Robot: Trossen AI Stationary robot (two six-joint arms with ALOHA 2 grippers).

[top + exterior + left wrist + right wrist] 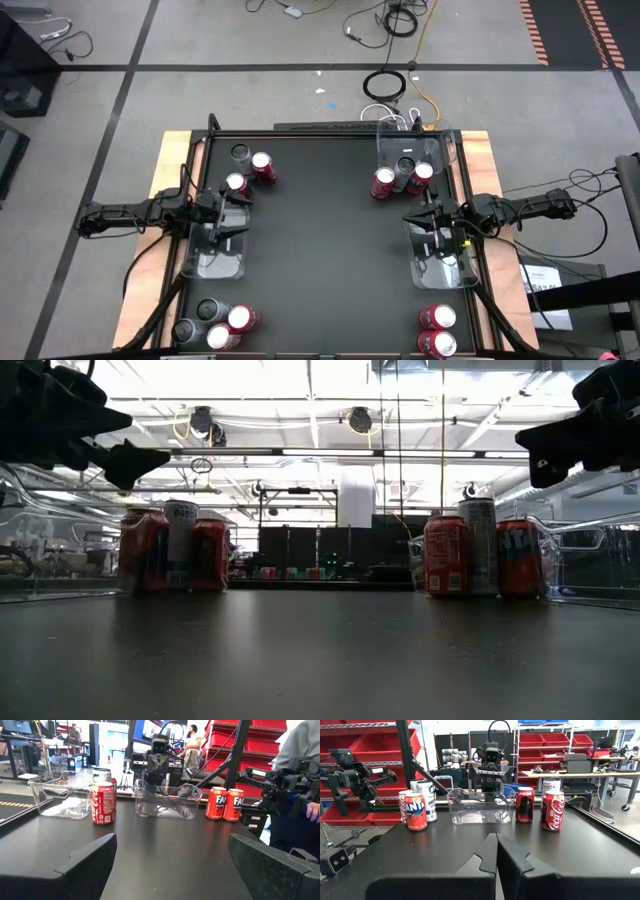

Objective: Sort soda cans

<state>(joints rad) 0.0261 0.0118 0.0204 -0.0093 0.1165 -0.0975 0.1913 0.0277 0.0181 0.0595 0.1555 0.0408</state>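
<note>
Matte black tabletop carried round soda cans clustered near its corners, while the left gripper gaped empty and the right gripper sat closed, empty, over clear plastic trays.

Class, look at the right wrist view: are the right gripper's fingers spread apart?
No: the right gripper has its two dark fingers pressed together, holding nothing.

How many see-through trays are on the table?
3: left tray at the left side, right tray at the right side, far tray at the back right, touching cans. None seems hidden.
</note>
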